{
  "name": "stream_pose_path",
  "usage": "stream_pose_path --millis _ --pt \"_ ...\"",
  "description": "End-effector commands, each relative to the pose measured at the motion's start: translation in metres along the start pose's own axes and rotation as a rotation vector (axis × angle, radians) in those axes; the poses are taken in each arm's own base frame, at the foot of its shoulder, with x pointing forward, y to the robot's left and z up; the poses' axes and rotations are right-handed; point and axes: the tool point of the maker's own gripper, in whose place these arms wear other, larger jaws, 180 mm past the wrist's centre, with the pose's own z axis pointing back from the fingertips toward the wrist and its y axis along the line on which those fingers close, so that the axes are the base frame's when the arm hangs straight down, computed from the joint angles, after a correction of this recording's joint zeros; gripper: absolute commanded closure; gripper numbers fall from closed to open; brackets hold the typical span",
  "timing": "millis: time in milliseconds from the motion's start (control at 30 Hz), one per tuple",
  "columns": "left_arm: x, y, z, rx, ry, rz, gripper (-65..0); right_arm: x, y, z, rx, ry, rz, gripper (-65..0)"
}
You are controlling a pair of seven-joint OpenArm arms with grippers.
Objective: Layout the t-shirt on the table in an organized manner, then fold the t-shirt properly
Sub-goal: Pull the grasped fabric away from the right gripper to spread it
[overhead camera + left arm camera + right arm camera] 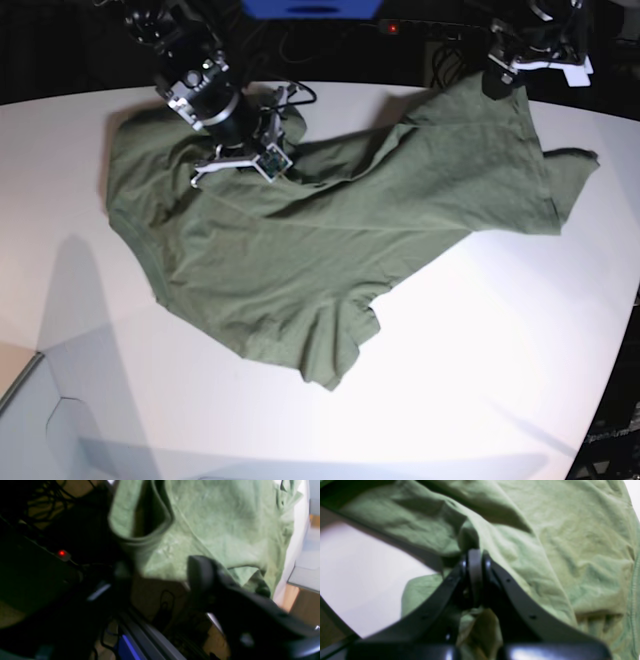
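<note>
Plain olive-green short-sleeved cotton t-shirt (330, 240) spread crumpled across the large smooth white bench (480, 380), long axis running diagonally from the far corner beside the left arm toward the near edge. Right gripper (475, 555): fingers clenched on a raised fold of cloth near the shirt's far edge. Left gripper (160, 567): fingers parted, nothing between them, hem just beyond the tips. Judged next: re-pinch that far corner with the left arm, nearer to it, then draw both corners apart to flatten.

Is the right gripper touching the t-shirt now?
Touching. The right wrist view shows the right gripper shut, pinching a fold of the t-shirt.
</note>
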Motion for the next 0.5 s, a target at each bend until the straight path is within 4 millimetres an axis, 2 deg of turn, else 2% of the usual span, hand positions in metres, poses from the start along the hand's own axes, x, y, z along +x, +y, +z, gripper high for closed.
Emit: stream_pose_path --millis 0,67,167,300,400,467 --pt "0.007 -0.004 0.005 -0.012 -0.008 -0.008 -40.7 0.012 -0.004 0.002 -0.009 -0.044 0.000 0.0" --pt "0.015 0.000 0.009 -0.002 -0.024 -0.006 -44.5 0.012 -0.004 0.002 -0.009 -0.044 0.000 0.0" --pt "0.036 0.009 0.017 0.023 -0.097 0.003 -43.3 0.012 -0.004 0.002 -0.009 -0.044 0.000 0.0" --pt "0.085 0.012 0.026 0.029 -0.244 0.009 -42.3 0.012 -0.004 0.002 -0.009 -0.045 0.000 0.0" --pt "0.125 0.017 0.031 0.025 -0.363 0.049 -38.7 0.012 -0.004 0.002 -0.009 -0.047 0.000 0.0" --pt "0.141 0.019 0.030 0.017 -0.411 0.083 -37.4 0.012 -0.004 0.002 -0.009 -0.047 0.000 0.0"
